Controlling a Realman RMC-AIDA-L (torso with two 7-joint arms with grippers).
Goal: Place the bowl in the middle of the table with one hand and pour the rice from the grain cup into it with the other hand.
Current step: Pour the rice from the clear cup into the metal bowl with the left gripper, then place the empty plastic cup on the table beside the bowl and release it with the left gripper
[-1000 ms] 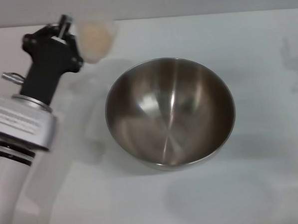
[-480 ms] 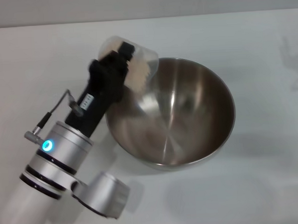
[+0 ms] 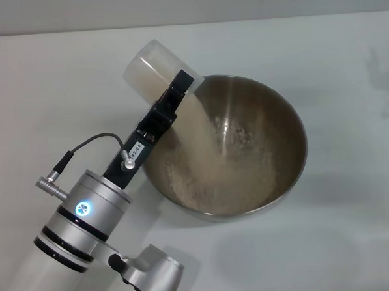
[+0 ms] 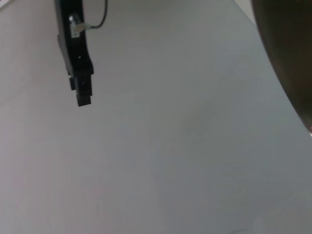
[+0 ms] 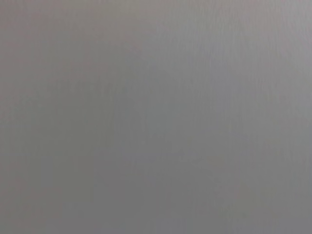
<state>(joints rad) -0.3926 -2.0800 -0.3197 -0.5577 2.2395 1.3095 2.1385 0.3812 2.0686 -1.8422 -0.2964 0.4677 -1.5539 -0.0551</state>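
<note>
Half done: your bowl (image 3: pixel 258 116) sat mid-frame; left gripper (image 3: pixel 177 94) clamped the tipped cup (image 3: pixel 150 71), rice (image 3: pixel 204 138) streaming; right claw seen in the left wrist view.

Left arm (image 3: pixel 78 223) enters from the lower left of the head view and extends diagonally up and to the right, its silver wrist cylinder carrying a lit blue ring and a thin black cable. The left gripper (image 3: pixel 175 94), a narrow black assembly beyond the wrist, is clamped on the tipped grain cup (image 3: pixel 152 68), which lies above and to the left of the fingers. In the left wrist view one black finger (image 4: pixel 80 73) shows in profile; the right arm appears only there.
</note>
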